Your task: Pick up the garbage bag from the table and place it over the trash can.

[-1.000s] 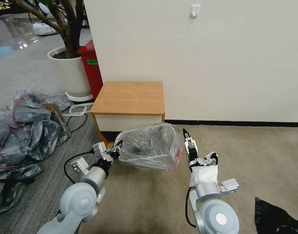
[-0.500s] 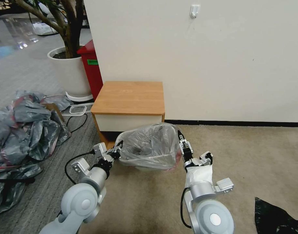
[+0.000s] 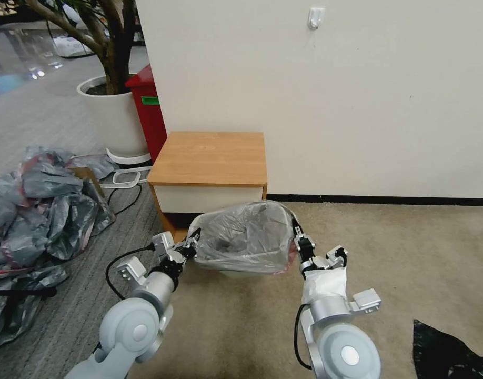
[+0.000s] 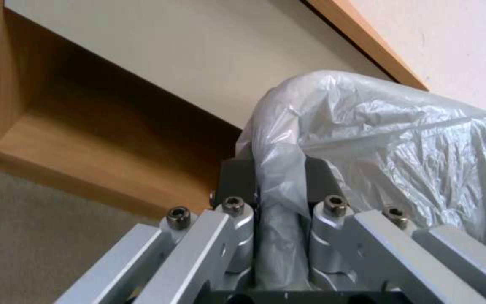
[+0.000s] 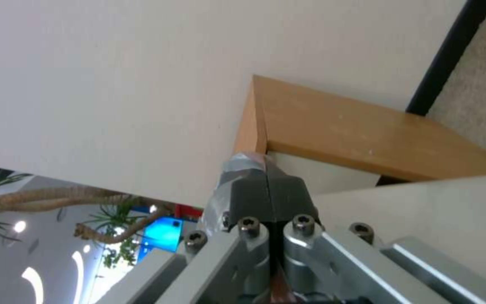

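Looking from the head view, found the garbage bag [image 3: 241, 237] spread open over the trash can [image 3: 232, 273] on the beige carpet, at 6 o'clock from the table [image 3: 210, 158] and just beside its front. Saw the pink-red rim hanging low at the bag's 4 o'clock side. Placed the left gripper [image 3: 191, 239] at the bag's 9 o'clock edge and the right gripper [image 3: 295, 231] at its 3 o'clock edge, both touching the plastic. Noted a heap of grey bags [image 3: 36, 210] well apart at 9 o'clock, a black bag [image 3: 446, 352] near 4 o'clock, and a red bin [image 3: 147, 110] and a white plant pot [image 3: 112, 116] at 11 o'clock beyond the table.

Turning to the left wrist view, caught the left gripper [image 4: 271, 177] clamped on a bunched fold of the garbage bag [image 4: 395, 139], with plastic packed between the dark fingers [image 4: 234, 177] and the table's lower shelf [image 4: 85, 139] behind.

Turning to the right wrist view, found the right gripper [image 5: 268, 185] pressed closed, with a scrap of grey film and a pinkish edge pinched at the fingertips [image 5: 249, 194], and the table [image 5: 355, 135] beyond against the wall.
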Tool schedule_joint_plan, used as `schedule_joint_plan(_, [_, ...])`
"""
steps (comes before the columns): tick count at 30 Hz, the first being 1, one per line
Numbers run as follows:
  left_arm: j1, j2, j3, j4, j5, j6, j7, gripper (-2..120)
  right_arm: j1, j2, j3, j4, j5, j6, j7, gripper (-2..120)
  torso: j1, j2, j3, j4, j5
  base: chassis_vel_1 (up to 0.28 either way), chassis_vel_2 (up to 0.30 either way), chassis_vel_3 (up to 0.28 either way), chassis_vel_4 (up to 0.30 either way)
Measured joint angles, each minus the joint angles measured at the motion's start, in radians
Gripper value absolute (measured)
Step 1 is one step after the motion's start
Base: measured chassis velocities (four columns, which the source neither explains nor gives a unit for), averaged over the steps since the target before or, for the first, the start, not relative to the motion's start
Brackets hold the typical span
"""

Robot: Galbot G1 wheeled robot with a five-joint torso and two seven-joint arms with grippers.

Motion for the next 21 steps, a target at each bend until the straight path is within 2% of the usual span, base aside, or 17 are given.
schedule_joint_plan(11, [0.009, 0.001, -0.002, -0.021, -0.018, 0.005, 0.002, 9, 0.059, -0.069, 0.04, -0.078, -0.006, -0.018, -0.005, 0, 0.0, 0.0, 0.0, 0.0, 0.0001, 0.0, 0.0, 0.0, 0.0])
schedule_joint_plan(21, [0.011, 0.008, -0.025, -0.045, -0.053, 0.005, 0.002, 9, 0.089, -0.09, 0.047, -0.158, -0.047, -0.035, -0.033, 0, 0.0, 0.0, 0.0, 0.0, 0.0, 0.0, 0.0, 0.0, 0.0])
